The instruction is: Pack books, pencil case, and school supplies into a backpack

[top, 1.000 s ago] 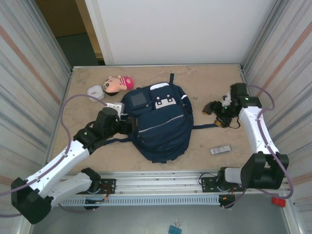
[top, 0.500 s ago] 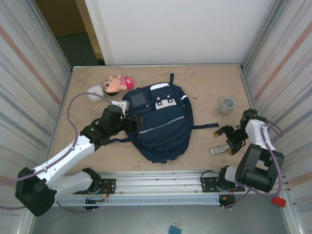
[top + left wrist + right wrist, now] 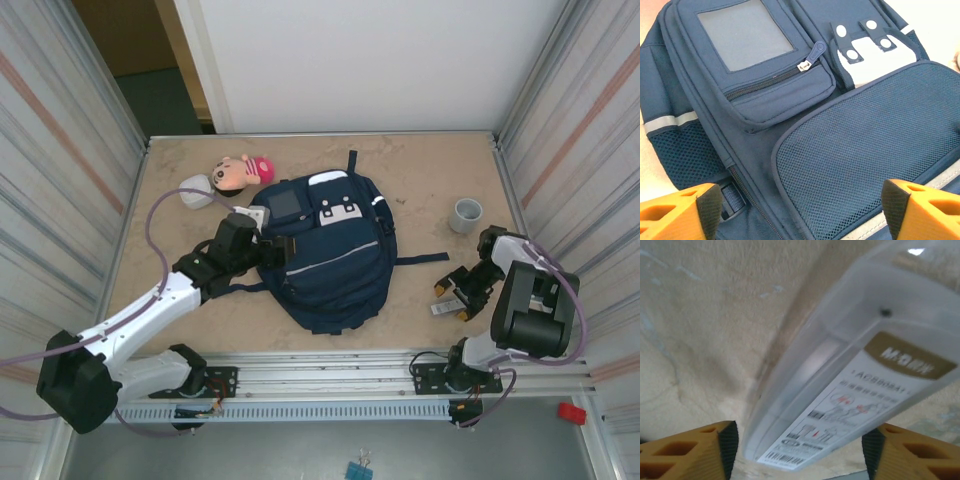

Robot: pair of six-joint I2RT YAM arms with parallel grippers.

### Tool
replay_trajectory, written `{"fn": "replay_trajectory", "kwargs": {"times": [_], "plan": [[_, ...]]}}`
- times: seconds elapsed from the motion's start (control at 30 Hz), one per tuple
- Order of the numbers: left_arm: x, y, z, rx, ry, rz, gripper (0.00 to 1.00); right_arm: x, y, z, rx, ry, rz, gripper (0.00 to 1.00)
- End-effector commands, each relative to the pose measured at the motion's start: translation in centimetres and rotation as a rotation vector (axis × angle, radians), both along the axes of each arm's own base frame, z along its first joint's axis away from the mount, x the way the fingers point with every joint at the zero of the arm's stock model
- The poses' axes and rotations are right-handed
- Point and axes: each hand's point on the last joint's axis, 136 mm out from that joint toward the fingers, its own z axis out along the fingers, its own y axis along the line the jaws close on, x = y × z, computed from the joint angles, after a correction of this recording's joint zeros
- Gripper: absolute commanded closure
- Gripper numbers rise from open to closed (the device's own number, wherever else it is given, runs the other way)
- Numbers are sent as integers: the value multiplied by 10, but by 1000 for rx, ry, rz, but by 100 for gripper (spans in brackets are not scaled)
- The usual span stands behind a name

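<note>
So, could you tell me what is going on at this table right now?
Two robot arms are packing a navy backpack that lies flat on the table. The left claw hovers open over the backpack's front, near its zipped front pocket. The right claw is low over the slim white-and-black bar, with a finger on either side of it and not yet closed. A grey cup stands further back on that side.
</note>
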Motion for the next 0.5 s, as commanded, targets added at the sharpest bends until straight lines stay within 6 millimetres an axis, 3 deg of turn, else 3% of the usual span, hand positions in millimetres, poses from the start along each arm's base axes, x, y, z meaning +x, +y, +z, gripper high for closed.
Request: {"fn": "replay_trajectory", "kwargs": {"times": [0.0,0.17,0.3,0.47], "plan": [[1,-13,9,-47,-26,-48,15,6,-7,-6,-36,9,-14,42],[-11,-33,3,-73,-18,-176,16,11,-12,-11,-49,11,-9,47],[-24,-54,4,18,-92,-328,15,12,-9,-18,-30,18,0,40],[-41,-81,1,213,-177,-548,10,15,-10,-17,-33,-5,14,58]]}}
